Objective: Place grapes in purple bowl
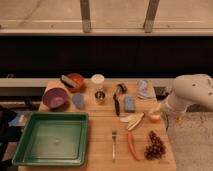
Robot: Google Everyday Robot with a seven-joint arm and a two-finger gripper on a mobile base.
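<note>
The grapes (155,145), a dark red-purple bunch, lie near the front right corner of the wooden table (100,122). The purple bowl (55,97) stands at the far left of the table, in front of an orange bowl (75,81). My white arm (192,95) reaches in from the right. Its gripper (161,110) is at the table's right edge, just above a round orange fruit (154,118) and behind the grapes, not touching them.
A green tray (52,138) fills the front left. A carrot (132,146) and fork (113,142) lie left of the grapes. A white cup (98,81), metal cup (100,97), black brush (117,100), blue sponge (130,103) and pale slices (132,120) are mid-table, and a blue cloth is at the back right.
</note>
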